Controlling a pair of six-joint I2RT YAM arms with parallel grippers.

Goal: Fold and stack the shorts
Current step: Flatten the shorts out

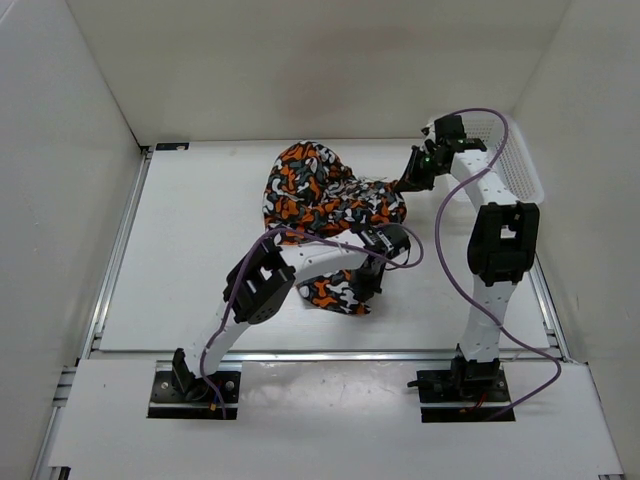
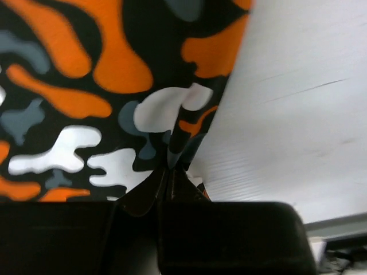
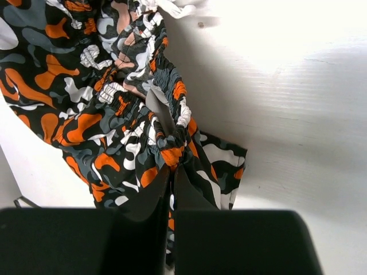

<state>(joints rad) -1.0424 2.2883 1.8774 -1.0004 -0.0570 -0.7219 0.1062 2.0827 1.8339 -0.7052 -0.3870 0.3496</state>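
My left pincer (image 2: pixel 171 169) and right pincer (image 3: pixel 172 168) each pinch the bunched shorts (image 1: pixel 320 190). I judge no fold finished and nothing stacked.

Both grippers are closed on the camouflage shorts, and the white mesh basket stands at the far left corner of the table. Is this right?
Not fully. The white mesh basket stands at the far right corner of the table, as the top external view shows. The left gripper and right gripper are indeed both closed on the shorts.
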